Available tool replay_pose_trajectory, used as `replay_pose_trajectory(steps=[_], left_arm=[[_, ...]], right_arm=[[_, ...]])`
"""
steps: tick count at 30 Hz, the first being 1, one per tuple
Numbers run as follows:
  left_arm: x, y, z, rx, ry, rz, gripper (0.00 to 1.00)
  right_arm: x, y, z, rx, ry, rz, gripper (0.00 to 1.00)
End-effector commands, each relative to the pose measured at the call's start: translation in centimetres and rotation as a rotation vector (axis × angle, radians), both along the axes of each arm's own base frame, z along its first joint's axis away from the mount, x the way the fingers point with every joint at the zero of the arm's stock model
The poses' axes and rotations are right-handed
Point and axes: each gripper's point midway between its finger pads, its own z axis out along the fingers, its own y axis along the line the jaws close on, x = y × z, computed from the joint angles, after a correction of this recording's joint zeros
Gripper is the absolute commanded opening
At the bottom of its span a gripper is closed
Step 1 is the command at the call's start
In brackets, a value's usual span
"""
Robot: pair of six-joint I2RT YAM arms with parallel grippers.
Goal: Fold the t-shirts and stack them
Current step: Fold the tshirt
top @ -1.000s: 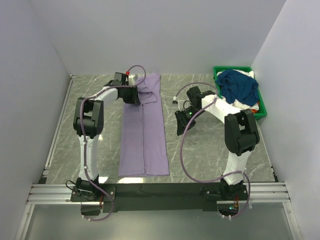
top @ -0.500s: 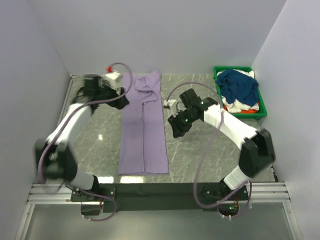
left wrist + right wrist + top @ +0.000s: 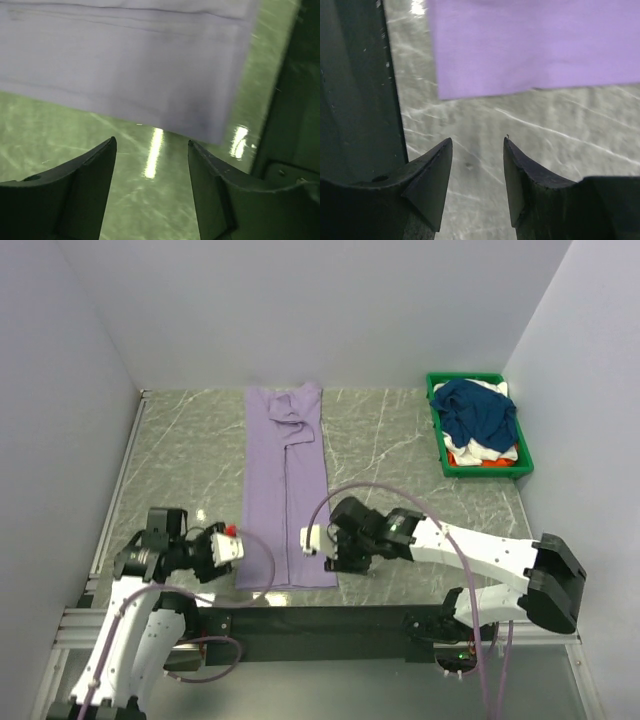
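Observation:
A light lavender t-shirt (image 3: 288, 490) lies flat as a long narrow strip running from the far edge of the table to the near edge. My left gripper (image 3: 236, 562) hovers at the strip's near left corner, open and empty. In the left wrist view the hem (image 3: 125, 65) lies just beyond the open left gripper (image 3: 152, 144). My right gripper (image 3: 332, 562) is at the near right corner, also open. The right wrist view shows the lavender corner (image 3: 535, 45) ahead of the empty right gripper (image 3: 477, 141). A navy t-shirt (image 3: 480, 410) lies heaped in the bin over white (image 3: 470, 448) and orange (image 3: 500, 460) cloth.
The green bin (image 3: 437, 430) stands at the far right against the wall. A black rail (image 3: 320, 620) runs along the table's near edge, close behind both grippers. White walls close in the table on the left, back and right.
Both arms have swung from the shirt's far end down to its near hem. Both grippers have opened wider. The shirt lies as before.

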Motion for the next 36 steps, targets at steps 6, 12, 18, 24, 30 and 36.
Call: replay_pose_trajectory(steps=[6,12,18,24,30,36], left_arm=[[-3.8,-1.0,-1.4,0.05,-0.074,-0.328,0.59],[-4.2,-0.5,-3.0,0.11,0.032,-0.43,0.59],[-4.2,-1.8,-3.0,0.135,0.015,-0.504,0.6],[-3.7,-2.3,-4.3,0.197,0.0,-0.568,0.55],[-4.5,-2.6,-5.7,0.241,-0.059,-0.67,0.54],[-5.4,-3.3,-6.5,0.241,-0.093,-0.755,0.52]], right_arm=[[-3.0,3.9,-3.5,0.026,-0.154,0.14,0.5],[-4.7,4.7,-5.7,-0.003,-0.147,0.181,0.48],[-4.6,4.8,-8.0,-0.062,-0.137,0.167,0.47],[-4.2,4.4,-9.7,-0.117,-0.14,0.14,0.44],[-4.5,3.9,-11.0,-0.149,-0.115,0.127,0.2],[-4.6,3.9,-10.4,-0.134,-0.092,0.112,0.0]])
